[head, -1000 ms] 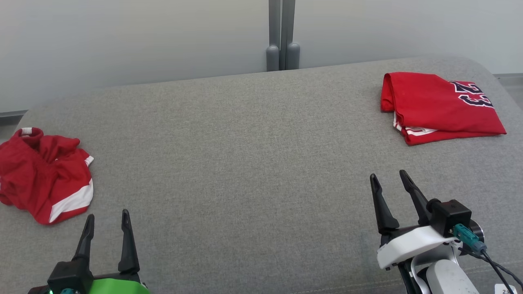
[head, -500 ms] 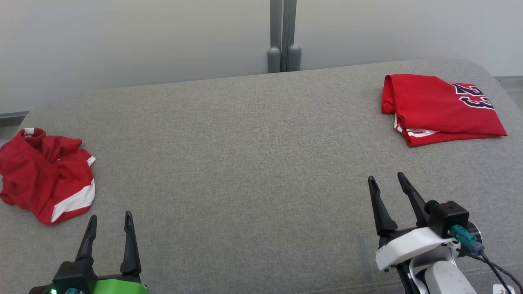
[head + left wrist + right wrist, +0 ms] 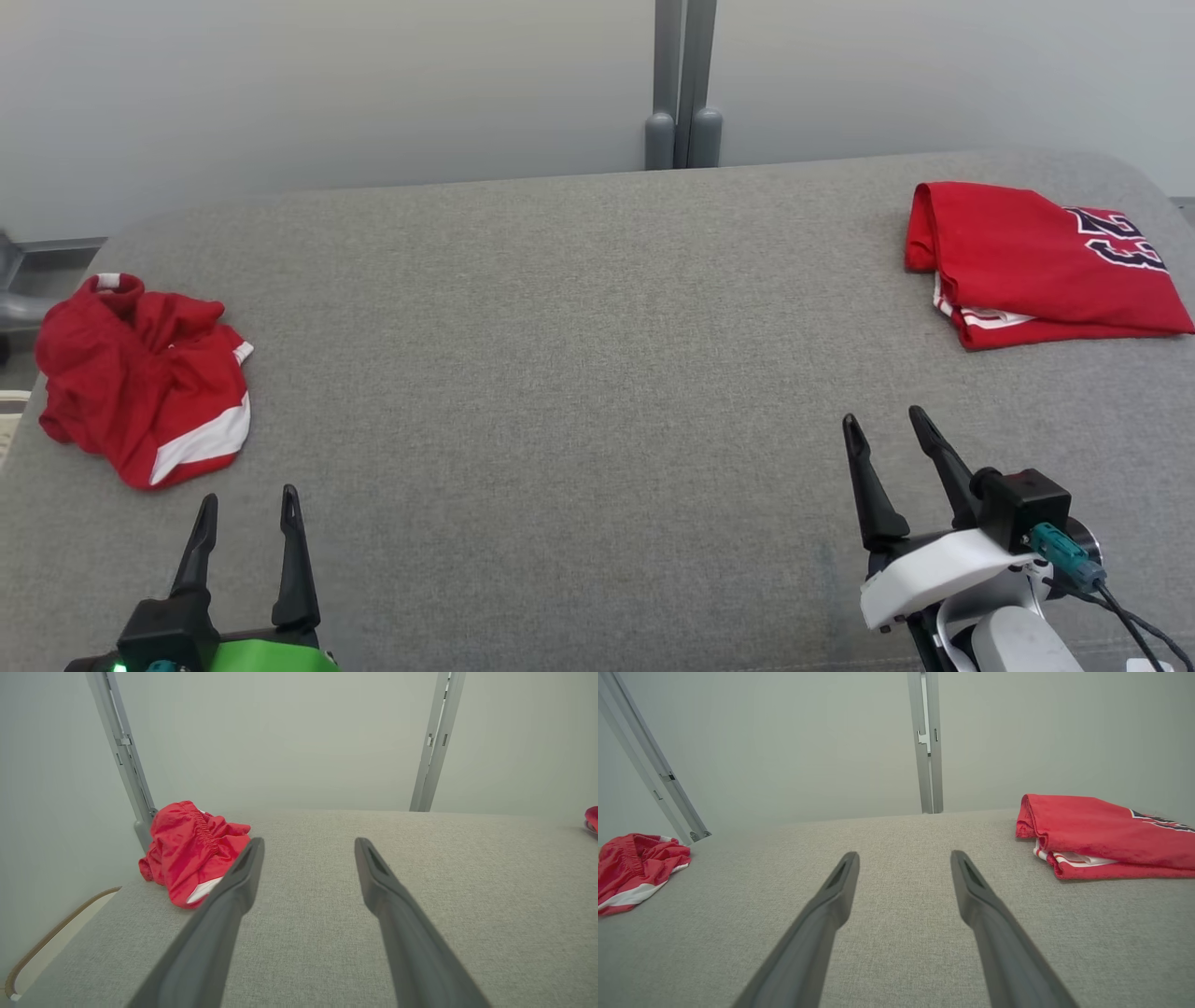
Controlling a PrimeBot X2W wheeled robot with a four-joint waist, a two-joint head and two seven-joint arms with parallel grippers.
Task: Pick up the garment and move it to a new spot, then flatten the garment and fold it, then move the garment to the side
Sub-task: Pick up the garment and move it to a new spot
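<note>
Head view: crumpled shorts (image 3: 140, 378) lie at the table's (image 3: 560, 373) left edge, near and ahead-left of the empty, spread left claw (image 3: 248, 495). Left wrist view: they sit beyond its left finger. Right wrist view: the right claw (image 3: 904, 855), also spread, is well apart from them.

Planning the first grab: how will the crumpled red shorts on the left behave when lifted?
The crumpled red shorts look thin and creased, so they'd probably hang limp and unfurl. Being thin, they are likely light for their bulk. The gathered waistband looks thicker, perhaps a firmer pinch point.
</note>
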